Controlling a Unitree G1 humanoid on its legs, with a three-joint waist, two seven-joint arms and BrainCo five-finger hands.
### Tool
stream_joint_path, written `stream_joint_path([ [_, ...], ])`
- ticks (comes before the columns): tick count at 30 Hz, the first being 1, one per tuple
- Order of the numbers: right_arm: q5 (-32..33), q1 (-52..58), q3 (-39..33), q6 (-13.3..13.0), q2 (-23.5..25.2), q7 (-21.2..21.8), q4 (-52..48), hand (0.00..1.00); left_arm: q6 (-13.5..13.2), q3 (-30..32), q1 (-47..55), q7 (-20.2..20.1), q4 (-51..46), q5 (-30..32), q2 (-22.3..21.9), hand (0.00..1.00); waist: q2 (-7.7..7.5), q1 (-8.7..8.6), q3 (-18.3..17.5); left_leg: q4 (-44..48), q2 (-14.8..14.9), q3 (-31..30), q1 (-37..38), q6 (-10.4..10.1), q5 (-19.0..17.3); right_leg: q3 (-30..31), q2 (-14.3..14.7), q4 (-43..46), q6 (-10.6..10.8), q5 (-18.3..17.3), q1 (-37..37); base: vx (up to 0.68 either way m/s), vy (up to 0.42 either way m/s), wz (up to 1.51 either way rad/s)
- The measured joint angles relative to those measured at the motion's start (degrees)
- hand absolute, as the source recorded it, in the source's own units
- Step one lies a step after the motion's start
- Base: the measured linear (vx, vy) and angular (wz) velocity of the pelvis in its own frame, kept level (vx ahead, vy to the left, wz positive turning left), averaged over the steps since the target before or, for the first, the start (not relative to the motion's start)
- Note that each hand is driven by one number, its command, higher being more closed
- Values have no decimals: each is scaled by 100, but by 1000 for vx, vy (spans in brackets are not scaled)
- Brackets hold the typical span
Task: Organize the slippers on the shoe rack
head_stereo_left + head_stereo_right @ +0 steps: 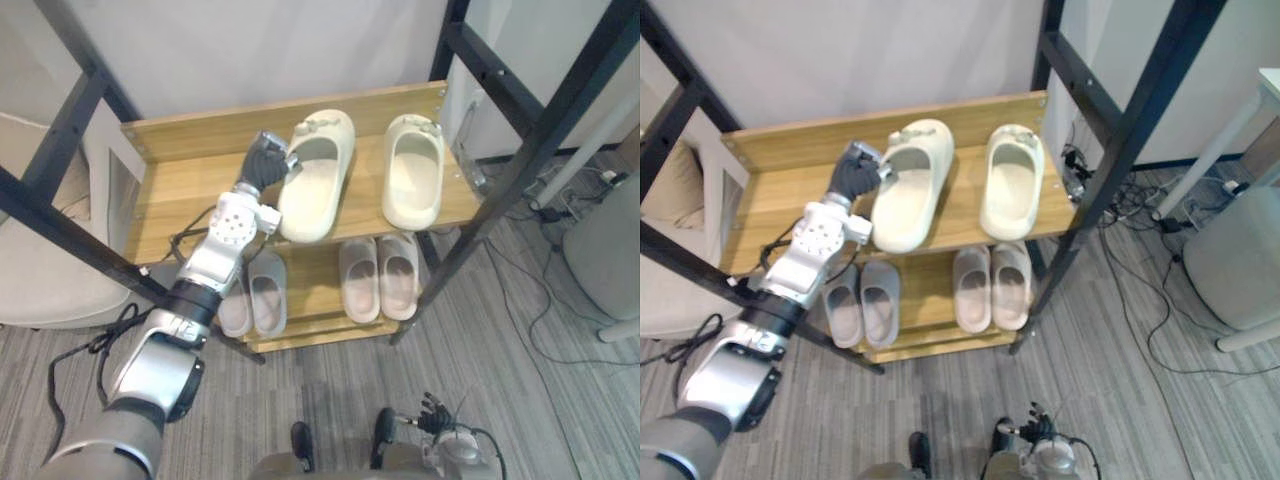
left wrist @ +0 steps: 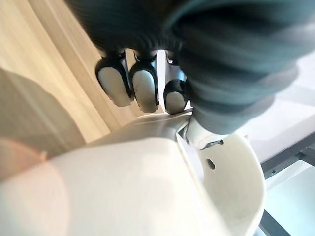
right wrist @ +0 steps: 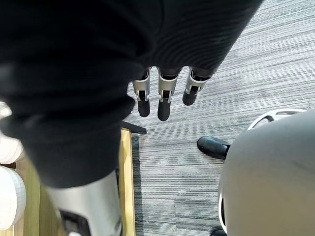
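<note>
A wooden shoe rack (image 1: 185, 195) with black posts stands in front of me. Two large cream slippers lie on its top shelf. My left hand (image 1: 266, 160) is at the left cream slipper (image 1: 312, 190), which lies slanted with its heel over the shelf's front edge. The left wrist view shows the hand's fingers (image 2: 140, 86) curled down on the slipper's rim (image 2: 162, 147). The right cream slipper (image 1: 413, 175) lies straight, apart from the hand. On the lower shelf sit two pairs of grey-pink slippers (image 1: 255, 300) (image 1: 380, 278). My right hand (image 3: 165, 96) hangs over the carpet with straight fingers, holding nothing.
The rack's black metal posts (image 1: 520, 170) slant up on both sides of the shelves. Cables (image 1: 545, 205) trail over the grey carpet to the right, near a grey rounded object (image 1: 605, 260). A pale cushioned seat (image 1: 40, 270) stands at the left.
</note>
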Motion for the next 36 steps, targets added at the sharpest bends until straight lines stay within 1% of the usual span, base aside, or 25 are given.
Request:
stream_joint_path([
  [4, 0, -13, -4, -1, 3, -1, 0, 0, 2, -7, -12, -1, 82, 9, -32, 100, 0, -40, 0, -13, 0, 18, 0, 0, 0, 5, 1, 1, 11, 8, -15, 0, 0, 0],
  [6, 1, -14, -5, 0, 0, -1, 0, 0, 13, -40, -119, -2, 338, 13, -94, 100, 1, -39, 0, -28, 1, 29, -5, -1, 0, 18, 5, 1, 12, 9, -35, 0, 0, -2],
  [9, 3, -22, -24, -23, -2, -1, -14, 0, 19, -46, -166, -3, 455, 53, -106, 100, 19, -70, 13, -83, -4, 66, -10, 0, 1, 53, 7, 6, 18, 13, -83, 12, 6, -6],
  [14, 4, -46, -32, -24, -13, -2, -11, 0, 21, -46, -391, -2, 645, 63, -185, 100, 18, -77, 24, -92, -11, 128, -110, 0, 0, 130, 8, 29, 28, 32, -216, 27, 10, -6],
  [19, 11, -147, -39, -32, -32, -12, -11, 0, 18, -92, -665, 3, 677, 61, -287, 100, 38, -102, 206, -92, -12, 177, -125, 2, -3, 174, 8, 31, 29, 38, -257, 11, 6, -4],
  [23, 34, -198, -36, -34, -42, -21, 5, 0, 22, -100, -920, 10, 672, 59, -509, 100, 42, -131, 227, -77, -26, 186, -305, 31, 9, 270, -5, 42, 28, 82, -429, 7, 4, -1],
  [24, 39, -202, -36, -35, -42, -26, 5, 0, 27, -115, -947, 32, 672, 59, -613, 0, 43, -151, 227, -75, -34, 191, -297, 41, 3, 282, -11, 42, 28, 82, -424, 33, 19, -3],
  [26, 39, -213, -34, -44, -39, -25, 8, 0, 31, -145, -1001, 145, 672, 59, -771, 0, 43, -186, 228, -72, -50, 193, -297, 62, -10, 293, -25, 43, 29, 83, -425, 34, 23, -2],
  [28, 39, -218, -33, -48, -39, -26, 13, 0, 35, -145, -1043, 229, 672, 59, -815, 0, 42, -192, 229, -39, -67, 199, -298, 96, -33, 305, -41, 43, 34, 87, -416, 10, 19, 0],
  [36, 38, -229, -29, -48, -34, -32, 18, 0, 38, -89, -1137, 237, 670, 59, -955, 0, 5, -211, 254, 93, -208, 254, -300, 239, -130, 387, -197, 42, 140, 157, -384, -8, 46, -3],
])
